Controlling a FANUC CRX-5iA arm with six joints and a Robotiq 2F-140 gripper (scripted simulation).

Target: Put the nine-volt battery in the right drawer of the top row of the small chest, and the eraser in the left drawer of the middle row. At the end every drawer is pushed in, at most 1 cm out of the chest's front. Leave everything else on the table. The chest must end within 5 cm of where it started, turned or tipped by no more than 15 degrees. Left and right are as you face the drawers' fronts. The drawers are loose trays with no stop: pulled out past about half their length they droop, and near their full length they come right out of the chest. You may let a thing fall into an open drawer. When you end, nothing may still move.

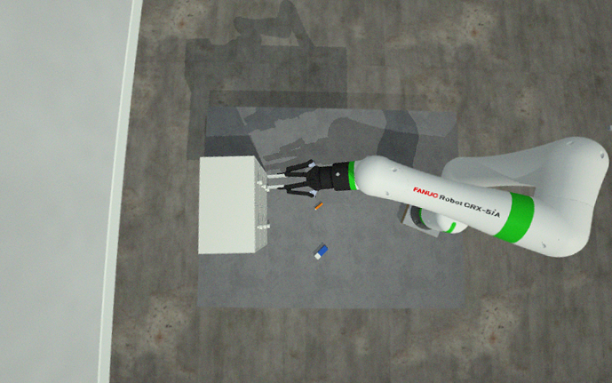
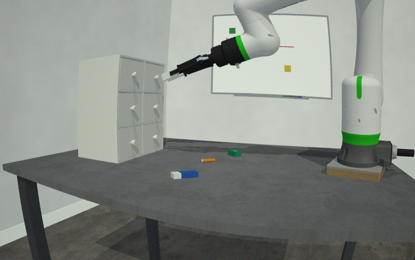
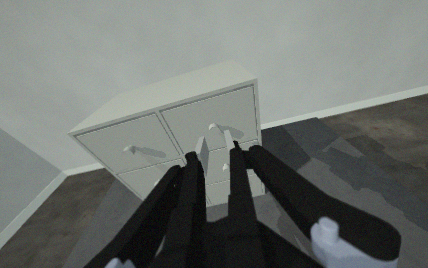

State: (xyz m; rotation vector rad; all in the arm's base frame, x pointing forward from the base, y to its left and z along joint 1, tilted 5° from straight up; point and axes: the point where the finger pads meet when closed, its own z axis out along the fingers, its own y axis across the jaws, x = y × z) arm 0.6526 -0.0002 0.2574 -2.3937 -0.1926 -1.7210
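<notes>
Stocktake at this moment: one small chest [image 1: 228,204] [image 2: 98,106] [image 3: 185,95], upright, all six drawers seemingly pushed in; nothing stowed, as far as could be seen. One eraser [image 1: 321,251] [image 2: 188,174], blue and white, lay on the table [image 1: 363,265] [image 2: 214,196] [image 3: 295,150], toward five o'clock from the gripper [image 1: 268,181] [image 2: 165,78] [image 3: 216,141] in the top view. One green block [image 2: 234,153], probably the nine-volt battery (the arm seemed to cover it from above), also lay on the table, between four and five o'clock from the jaws in the exterior view and well below them. One orange stick [image 1: 318,205] [image 2: 208,160], not wanted in any drawer, lay toward four o'clock in the top view. Jaws: released, a narrow gap between the pads, nothing grasped. The white knob [image 1: 260,182] [image 2: 156,77] [image 3: 212,127] of the top right drawer stood near the fingertips, toward twelve o'clock in the wrist view; contact could not be told. The step in hand was presumably to take that knob and draw the drawer partway. Outstanding: battery into the top right drawer, eraser into the middle row's left one, both drawers pushed home.
</notes>
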